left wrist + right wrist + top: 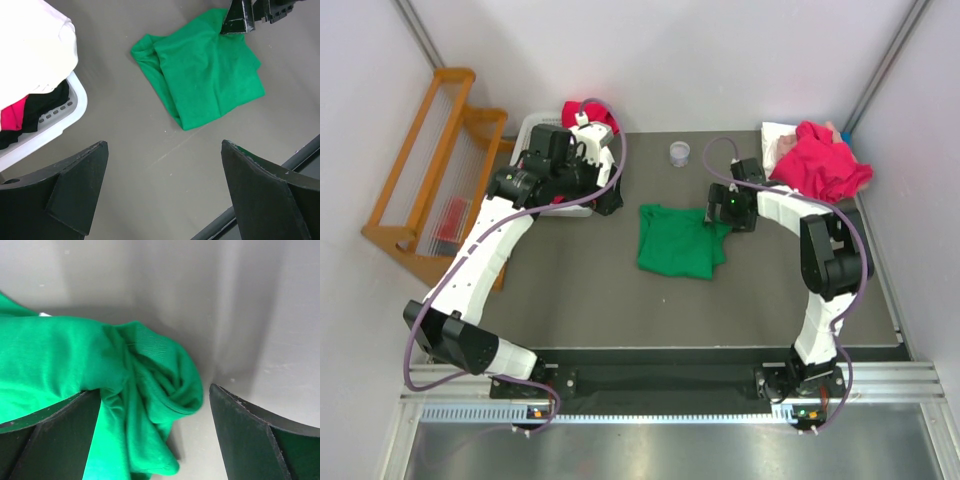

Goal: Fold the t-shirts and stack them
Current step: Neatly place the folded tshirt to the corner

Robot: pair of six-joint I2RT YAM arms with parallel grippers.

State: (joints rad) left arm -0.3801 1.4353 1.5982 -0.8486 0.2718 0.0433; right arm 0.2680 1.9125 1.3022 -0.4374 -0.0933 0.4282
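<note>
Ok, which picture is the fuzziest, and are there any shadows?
Right wrist view is fuzziest: the green t-shirt sits very close and soft, grey shadows streak the table. Left wrist view: clear, the fingers dark. Top view: sharp, evenly lit.

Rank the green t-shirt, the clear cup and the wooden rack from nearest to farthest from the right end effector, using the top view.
1. Green t-shirt: touching the right end effector, centre of the scene.
2. Clear cup: farther back.
3. Wooden rack: far off to the left.
</note>
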